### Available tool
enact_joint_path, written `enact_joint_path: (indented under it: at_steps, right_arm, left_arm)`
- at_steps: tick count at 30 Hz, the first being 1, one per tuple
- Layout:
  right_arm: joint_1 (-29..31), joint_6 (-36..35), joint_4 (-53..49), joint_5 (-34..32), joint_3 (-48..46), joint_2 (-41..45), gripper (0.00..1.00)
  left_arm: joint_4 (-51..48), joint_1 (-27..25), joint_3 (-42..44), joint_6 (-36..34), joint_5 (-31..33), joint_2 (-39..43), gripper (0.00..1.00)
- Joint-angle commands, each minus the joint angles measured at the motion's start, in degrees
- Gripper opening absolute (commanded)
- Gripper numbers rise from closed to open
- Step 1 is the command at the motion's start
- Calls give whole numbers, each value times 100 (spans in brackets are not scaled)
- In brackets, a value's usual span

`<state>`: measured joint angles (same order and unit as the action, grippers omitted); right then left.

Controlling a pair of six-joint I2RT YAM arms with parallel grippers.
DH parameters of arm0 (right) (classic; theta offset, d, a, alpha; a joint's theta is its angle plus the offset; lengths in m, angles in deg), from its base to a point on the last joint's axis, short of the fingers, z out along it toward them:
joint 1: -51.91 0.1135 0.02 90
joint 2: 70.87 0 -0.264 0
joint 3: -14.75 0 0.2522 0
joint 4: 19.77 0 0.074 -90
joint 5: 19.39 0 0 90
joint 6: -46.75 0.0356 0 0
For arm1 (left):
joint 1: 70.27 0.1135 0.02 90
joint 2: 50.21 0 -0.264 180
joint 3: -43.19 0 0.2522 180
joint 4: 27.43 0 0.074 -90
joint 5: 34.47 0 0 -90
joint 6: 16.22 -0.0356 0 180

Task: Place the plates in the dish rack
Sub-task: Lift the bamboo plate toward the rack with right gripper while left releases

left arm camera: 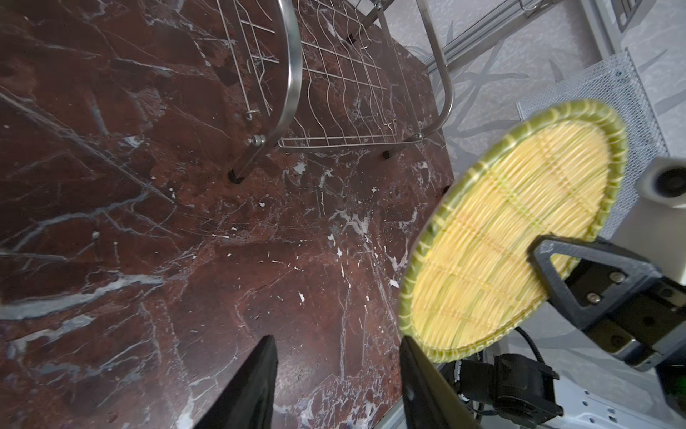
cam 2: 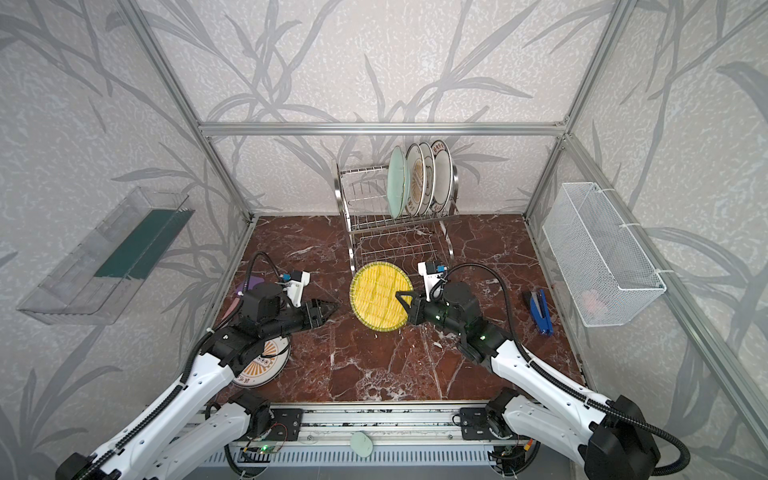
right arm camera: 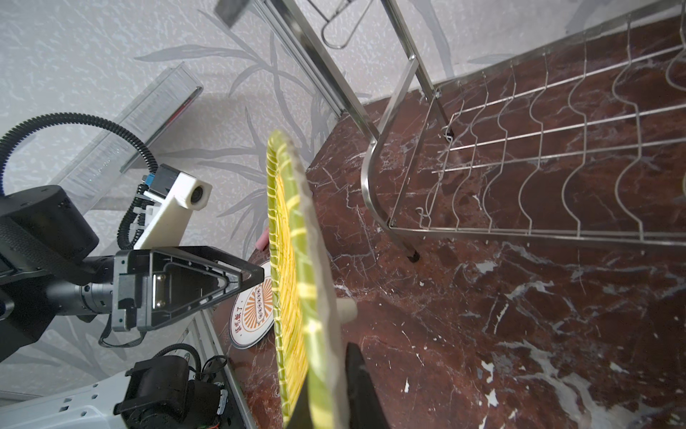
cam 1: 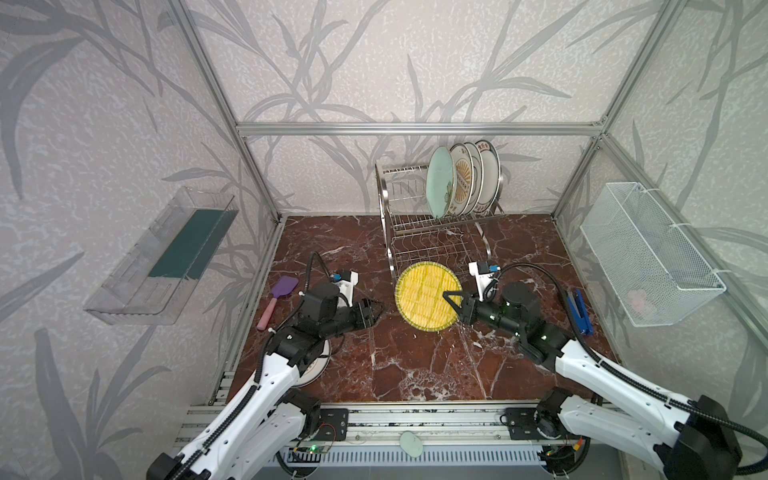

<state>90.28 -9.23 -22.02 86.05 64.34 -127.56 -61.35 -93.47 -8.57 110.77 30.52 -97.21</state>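
Top views, plates: six in all. Four stand on edge at the right end of the upper shelf of the dish rack (cam 1: 440,226), with the teal plate (cam 1: 437,185) leftmost. The yellow plate (cam 1: 422,297) is just in front of the rack. The sunburst plate (cam 2: 266,365) lies flat near the table's front left corner, partly under the left arm.
Top views, grippers: two. The right gripper (cam 1: 451,300) pinches the yellow plate's right rim. The left gripper (cam 1: 376,311) is just left of that plate, apart from it.
Top views, other things: one purple spatula (cam 1: 282,291) on the left, one blue stapler (cam 1: 579,311) on the right, one mesh basket (cam 1: 648,253) and one clear tray (cam 1: 166,257) on the side walls.
Top views, room: open slots lie left of the teal plate, and the marble table (cam 1: 415,365) is bare across its middle and front.
Left wrist view: the left gripper's fingers (left arm camera: 265,382) stand apart, with only table between them. The yellow plate is lifted and tilted, clear of the rack's lower shelf.
Right wrist view: the yellow plate shows edge-on, clamped between the right gripper's fingers (right arm camera: 362,379). The rack's curved leg and lower wires are near but apart from it.
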Motion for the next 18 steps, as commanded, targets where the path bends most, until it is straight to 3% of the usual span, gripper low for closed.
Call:
enact_joint_path:
  at_steps: [1, 7, 18]
  right_arm:
    - [8, -277, 212, 89, 550, -80, 0]
    - [13, -533, -212, 79, 1449, -425, 0]
    - [48, -1195, -1424, -768, 3358, -844, 0]
  left_arm:
    - [-780, -2, -563, -666, 324, -66, 52]
    - [-1211, -1, -1122, -1337, 729, -16, 52]
    - [-1027, 0, -1431, -2112, 982, 142, 52]
